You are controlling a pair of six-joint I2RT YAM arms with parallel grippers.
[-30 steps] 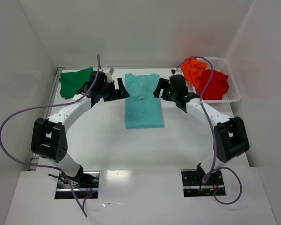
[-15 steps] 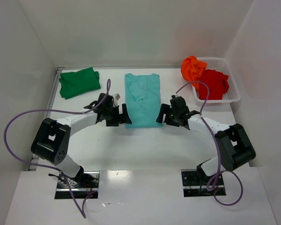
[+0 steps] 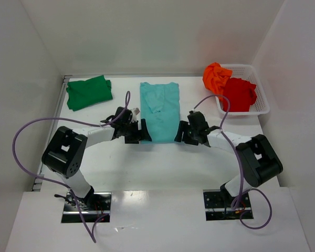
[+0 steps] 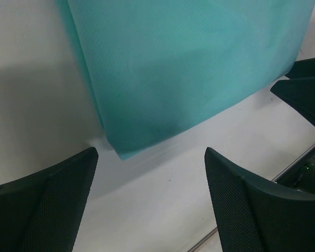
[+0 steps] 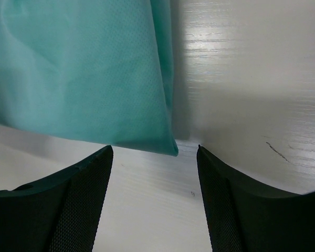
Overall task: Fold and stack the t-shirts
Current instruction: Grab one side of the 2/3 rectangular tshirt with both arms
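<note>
At table centre, the light teal t-shirt (image 3: 159, 111) lies flat as a long rectangle, its collar toward the far edge and its hem toward the arms. The left gripper (image 3: 142, 131) sits low at the hem's near left corner and the right gripper (image 3: 181, 132) at its near right corner. In the left wrist view, the left gripper (image 4: 149, 157) has its jaws spread wide and holds nothing; the corner of the teal shirt (image 4: 189, 68) lies on the table just ahead of the gap. In the right wrist view, the right gripper (image 5: 154, 149) likewise stands parted and unloaded, with the shirt's corner (image 5: 79, 73) reaching just between its fingertips. The dark green t-shirt (image 3: 88, 92) lies folded at the far left of the white table (image 3: 163, 163), well apart from the teal one. At the far right, the red t-shirt (image 3: 238, 94) lies crumpled in the white mesh basket (image 3: 260, 105), and the bright orange t-shirt (image 3: 216, 76) is bunched over the basket's far left corner.
</note>
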